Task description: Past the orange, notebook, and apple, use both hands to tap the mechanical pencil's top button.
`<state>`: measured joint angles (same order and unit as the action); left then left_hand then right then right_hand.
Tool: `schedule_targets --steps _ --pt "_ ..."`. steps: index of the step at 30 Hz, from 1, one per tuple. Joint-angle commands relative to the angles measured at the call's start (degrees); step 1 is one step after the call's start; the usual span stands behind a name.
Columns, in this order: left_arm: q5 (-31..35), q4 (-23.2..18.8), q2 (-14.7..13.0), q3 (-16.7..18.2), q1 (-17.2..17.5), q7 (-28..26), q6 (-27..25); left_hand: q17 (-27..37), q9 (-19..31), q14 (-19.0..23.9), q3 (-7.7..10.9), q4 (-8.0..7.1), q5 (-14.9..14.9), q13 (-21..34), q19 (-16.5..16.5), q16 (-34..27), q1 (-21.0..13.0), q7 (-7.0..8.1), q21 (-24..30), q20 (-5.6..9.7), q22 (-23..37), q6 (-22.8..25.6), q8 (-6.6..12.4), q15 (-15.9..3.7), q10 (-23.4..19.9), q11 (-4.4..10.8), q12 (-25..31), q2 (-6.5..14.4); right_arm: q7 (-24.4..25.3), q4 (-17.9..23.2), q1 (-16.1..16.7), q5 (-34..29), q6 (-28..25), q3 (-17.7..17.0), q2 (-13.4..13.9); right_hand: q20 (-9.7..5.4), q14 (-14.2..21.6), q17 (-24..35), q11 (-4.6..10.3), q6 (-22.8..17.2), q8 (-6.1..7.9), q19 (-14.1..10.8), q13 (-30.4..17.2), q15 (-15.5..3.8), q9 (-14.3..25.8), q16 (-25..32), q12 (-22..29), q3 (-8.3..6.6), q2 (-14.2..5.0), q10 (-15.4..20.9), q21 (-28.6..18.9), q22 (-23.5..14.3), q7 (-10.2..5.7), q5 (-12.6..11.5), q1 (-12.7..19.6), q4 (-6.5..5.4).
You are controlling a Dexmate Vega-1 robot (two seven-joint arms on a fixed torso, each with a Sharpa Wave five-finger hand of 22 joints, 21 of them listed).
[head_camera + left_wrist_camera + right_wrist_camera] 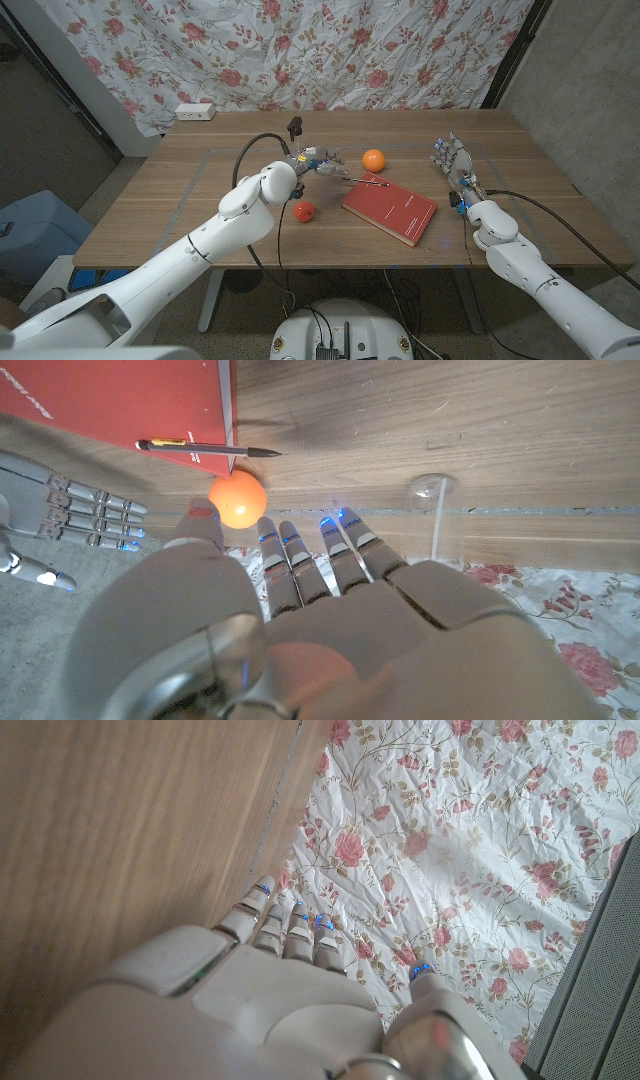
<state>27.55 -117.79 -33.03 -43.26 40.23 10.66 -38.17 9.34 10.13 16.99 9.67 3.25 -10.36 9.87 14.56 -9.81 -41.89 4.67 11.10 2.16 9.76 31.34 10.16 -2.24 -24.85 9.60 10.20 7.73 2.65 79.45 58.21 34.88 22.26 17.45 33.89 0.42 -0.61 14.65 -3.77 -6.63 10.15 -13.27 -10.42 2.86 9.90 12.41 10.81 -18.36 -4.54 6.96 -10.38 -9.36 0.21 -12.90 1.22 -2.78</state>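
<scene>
Just ahead of the left hand (322, 163), the mechanical pencil (368, 182) lies flat on the red notebook (391, 208), with one end jutting out over the wooden table (180, 190). Its long axis runs roughly crosswise in the head view, along the notebook's far corner edge. In the left wrist view the pencil (207, 449) shows its fine writing tip jutting out over bare wood, off the notebook's (120, 400) edge, while its button end sits over the red cover, pointing towards the right hand (60, 520). The left hand (300, 620) holds nothing; its fingers (285, 555) reach forward, straight and only slightly spread, short of the pencil and not touching it. The orange (373, 159) sits just beyond those fingertips, between the hand and the pencil in the left wrist view (238, 499), and close to the pencil's tip end. The apple (304, 211) rests on the table near the left forearm, to the left of the notebook.

Well off to the pencil's other side, the right hand (453, 160) stands over the table with its fingers apart and extended, gripping nothing. In the right wrist view its fingers (290, 925) point past the table edge towards the flowered cloth (470, 840).
</scene>
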Motion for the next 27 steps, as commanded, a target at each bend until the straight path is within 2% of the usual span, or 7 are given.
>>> schedule_targets --steps 1,8,16,27 --pt "-14.6 -4.0 -6.4 11.8 14.2 -12.9 7.7 0.2 0.0 0.4 0.78 -0.14 0.0 0.2 0.8 -0.2 0.4 -0.34 0.2 3.23 0.1 0.2 0.21 -6.08 -0.4 -0.40 0.5 1.0 3.3 0.9 0.1 -3.8 0.3 0.7 -0.2 -0.17 0.1 0.0 0.12 -0.5 0.46 -0.3 0.0 -0.34 0.0 -0.1 0.1 -0.18 -0.84 0.2 -0.3 -0.1 0.03 -0.4 -0.2 -0.43" --pt "-19.8 -3.4 -8.0 13.4 16.0 -16.9 10.9 0.2 -0.1 0.1 1.15 -0.37 0.0 0.1 0.9 -0.1 1.1 -0.45 0.2 3.24 0.1 -0.9 -0.17 -6.08 0.1 -0.49 0.4 1.6 4.0 0.5 -0.3 -4.9 0.8 1.0 -0.5 -0.39 0.0 0.1 0.42 -0.5 0.45 -0.3 0.0 -0.60 0.0 -0.1 0.1 -0.14 -1.01 0.3 -0.3 -0.1 -0.10 -0.5 -0.4 -0.71" --pt "-25.3 -1.6 -9.2 15.6 18.5 -20.9 17.1 0.2 -0.1 -0.1 1.54 -0.59 -0.1 0.1 0.9 -0.1 1.7 -0.47 0.1 3.43 0.1 -1.3 -0.20 -6.09 0.7 -0.80 0.2 2.2 5.0 -0.3 -0.6 -5.9 1.4 1.1 -1.0 -0.43 0.0 0.1 0.59 -0.4 0.40 -0.3 0.0 -0.79 0.0 -0.1 0.1 -0.05 -1.01 0.2 -0.3 -0.1 -0.27 -0.5 -0.4 -0.94" --pt "-30.2 -0.2 -9.6 17.4 22.0 -25.6 22.7 0.3 -0.2 -0.9 2.54 -0.99 -0.2 0.1 0.6 0.0 2.9 -0.68 0.0 3.34 0.1 -4.0 -0.66 -5.81 1.9 -1.25 0.0 2.7 6.2 -1.3 -1.0 -7.0 1.7 1.3 -1.4 -0.69 0.3 0.1 0.77 -0.7 0.48 -0.6 0.0 -1.20 0.0 0.1 0.2 0.07 -0.93 0.6 -0.4 -0.1 -0.26 -0.5 -0.5 -1.20"
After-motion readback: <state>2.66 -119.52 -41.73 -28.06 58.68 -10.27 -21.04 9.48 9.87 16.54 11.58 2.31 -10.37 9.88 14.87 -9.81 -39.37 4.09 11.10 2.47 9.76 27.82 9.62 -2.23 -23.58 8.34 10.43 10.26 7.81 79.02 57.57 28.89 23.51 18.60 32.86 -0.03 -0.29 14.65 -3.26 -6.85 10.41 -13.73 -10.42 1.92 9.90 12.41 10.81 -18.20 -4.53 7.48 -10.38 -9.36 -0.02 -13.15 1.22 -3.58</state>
